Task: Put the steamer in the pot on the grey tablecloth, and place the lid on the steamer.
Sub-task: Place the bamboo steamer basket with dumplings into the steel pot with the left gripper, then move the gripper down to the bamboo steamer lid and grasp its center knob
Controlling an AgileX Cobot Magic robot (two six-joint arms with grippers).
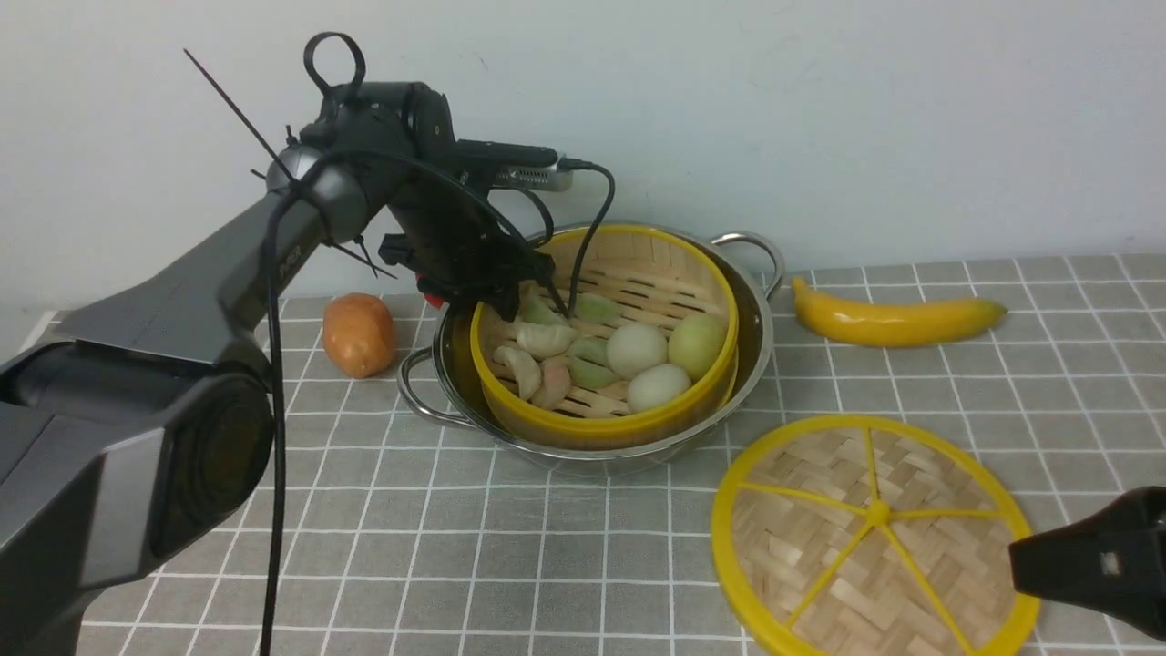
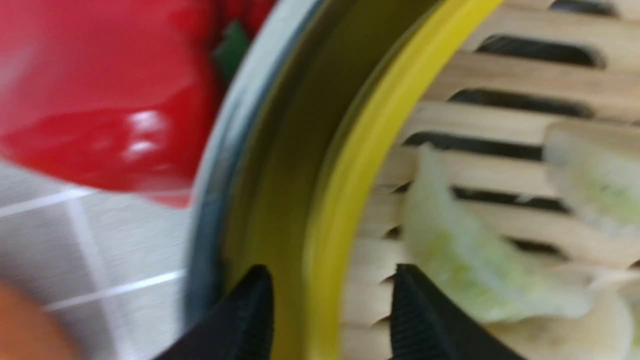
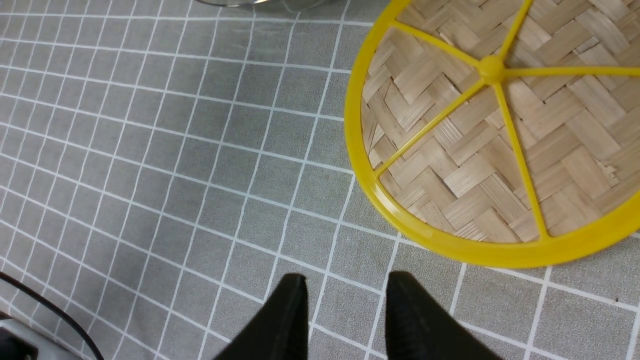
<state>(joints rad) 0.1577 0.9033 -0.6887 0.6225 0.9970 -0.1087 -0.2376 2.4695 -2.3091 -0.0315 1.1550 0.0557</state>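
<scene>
The steamer (image 1: 601, 428), a yellow-rimmed bamboo basket with pale buns and dumplings, sits inside the shiny two-handled pot (image 1: 754, 351) on the grey tablecloth (image 1: 455, 547). My left gripper (image 1: 510, 296) is at the steamer's back left rim. In the left wrist view its jaws (image 2: 332, 280) stand apart on either side of the yellow rim (image 2: 345, 190), with a gap on both sides. The lid (image 1: 874, 538), a flat woven disc with yellow spokes, lies on the cloth at the front right. My right gripper (image 3: 345, 285) hovers open over bare cloth just short of the lid (image 3: 500, 145), holding nothing.
A yellow banana (image 1: 897, 319) lies right of the pot near the wall. An orange-brown round fruit (image 1: 359, 333) sits left of the pot. A red glossy thing (image 2: 100, 100) lies just behind the pot's left rim. The white wall runs close behind.
</scene>
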